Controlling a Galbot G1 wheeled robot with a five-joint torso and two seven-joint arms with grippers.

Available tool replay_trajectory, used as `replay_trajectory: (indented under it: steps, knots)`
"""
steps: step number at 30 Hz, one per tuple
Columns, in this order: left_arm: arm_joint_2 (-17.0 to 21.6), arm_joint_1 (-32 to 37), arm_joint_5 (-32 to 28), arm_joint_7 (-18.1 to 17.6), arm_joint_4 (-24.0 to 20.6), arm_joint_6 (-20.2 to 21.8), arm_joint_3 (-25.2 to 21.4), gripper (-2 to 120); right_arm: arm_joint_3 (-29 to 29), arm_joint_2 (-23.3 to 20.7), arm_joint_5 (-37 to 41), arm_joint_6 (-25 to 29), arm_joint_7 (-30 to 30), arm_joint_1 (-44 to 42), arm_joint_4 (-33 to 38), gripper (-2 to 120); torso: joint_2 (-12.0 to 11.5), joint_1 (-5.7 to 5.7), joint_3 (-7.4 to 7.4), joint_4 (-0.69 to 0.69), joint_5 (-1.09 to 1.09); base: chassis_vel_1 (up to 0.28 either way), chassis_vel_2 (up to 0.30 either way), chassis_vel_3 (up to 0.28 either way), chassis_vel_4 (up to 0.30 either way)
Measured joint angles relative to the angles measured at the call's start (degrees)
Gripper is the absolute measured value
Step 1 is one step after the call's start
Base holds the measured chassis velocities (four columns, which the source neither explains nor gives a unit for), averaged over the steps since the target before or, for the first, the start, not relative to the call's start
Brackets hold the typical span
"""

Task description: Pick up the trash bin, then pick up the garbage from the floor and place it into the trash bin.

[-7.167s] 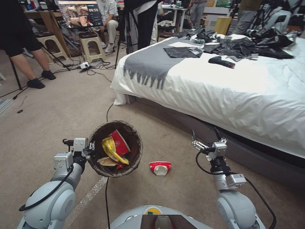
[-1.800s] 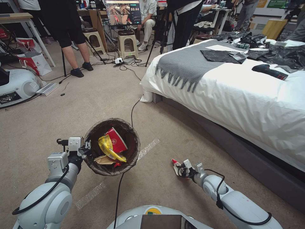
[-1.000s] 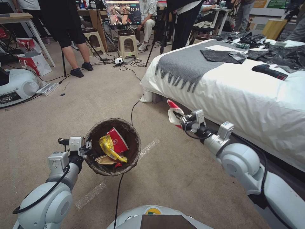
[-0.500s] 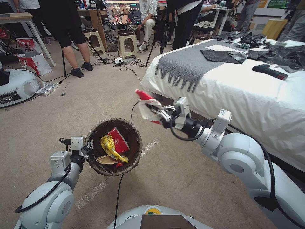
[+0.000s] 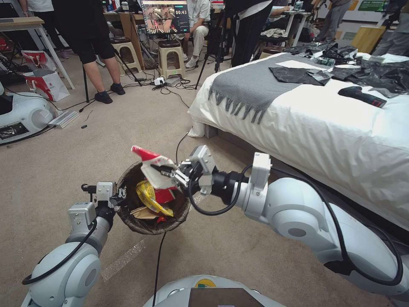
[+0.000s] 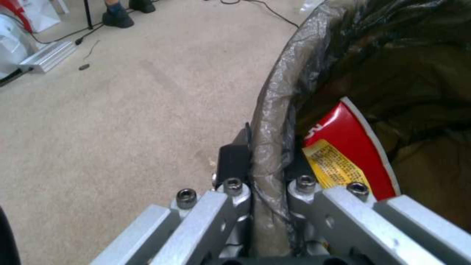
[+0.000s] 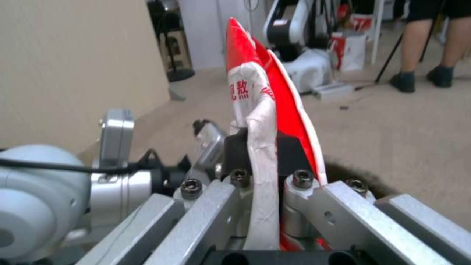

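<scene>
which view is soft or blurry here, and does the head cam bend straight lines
Head view: sharp, evenly lit, but wide-angle; the bed edge bows. Left wrist view: soft; the trash bin rim in the left gripper looks smeared. Right wrist view: the carton in the right gripper reads clearly; background blurred.

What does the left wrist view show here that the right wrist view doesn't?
Left wrist alone: the left gripper shut on the trash bin at its bag-lined rim, with a red carton inside. Right wrist alone: the right gripper pinching a crushed red-white carton, the left arm beside it. Both: beige carpet and a person's feet.
</scene>
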Motion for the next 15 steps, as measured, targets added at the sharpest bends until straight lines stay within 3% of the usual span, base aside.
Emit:
replay_trajectory:
  steps: [8, 15]
  knots:
    - [-0.31, -0.09, 0.01, 0.0, 0.0, 0.13, 0.15, 3, -4.32, 0.02, 0.8, -1.8, 1.94, 0.4, -0.1, 0, 0.0, 0.0, 0.0, 0.0, 0.0, 0.0, 0.0, 0.0, 0.0]
    - [-0.34, 0.1, -0.05, -0.02, 0.0, 0.16, -0.08, 3, -7.91, 1.31, 0.62, -3.31, 4.73, 0.66, -1.19, 26, 0.0, 0.0, 0.0, 0.0, 0.0, 0.0, 0.0, 0.0, 0.0]
